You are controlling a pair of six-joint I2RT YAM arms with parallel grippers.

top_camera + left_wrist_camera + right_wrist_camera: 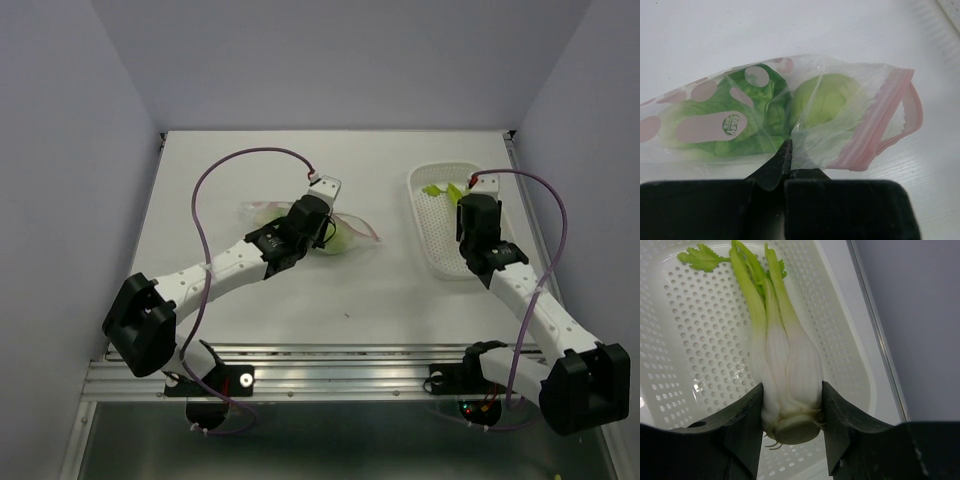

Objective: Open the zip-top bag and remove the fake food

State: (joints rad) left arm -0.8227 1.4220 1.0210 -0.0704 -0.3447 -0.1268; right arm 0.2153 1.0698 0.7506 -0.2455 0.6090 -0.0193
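The clear zip-top bag [830, 120] with pink spots and a pink zipper strip [880, 120] lies mid-table [345, 232]. Inside show a pale green lettuce-like ball [827, 97] and dark green leaves [752, 107]. My left gripper [788, 150] is shut on the bag's plastic near its zipper end; it also shows in the top view [322, 225]. My right gripper [792, 410] is shut on a celery-like toy vegetable [785, 365], white stalk with yellow-green leafy top, and holds it over the white perforated basket [695, 340]. In the top view this gripper [470, 200] is above the basket [440, 250].
The basket stands at the table's right side, close to the right edge [530, 220]. Walls enclose the table on the left, back and right. The left arm reaches diagonally across the table's middle.
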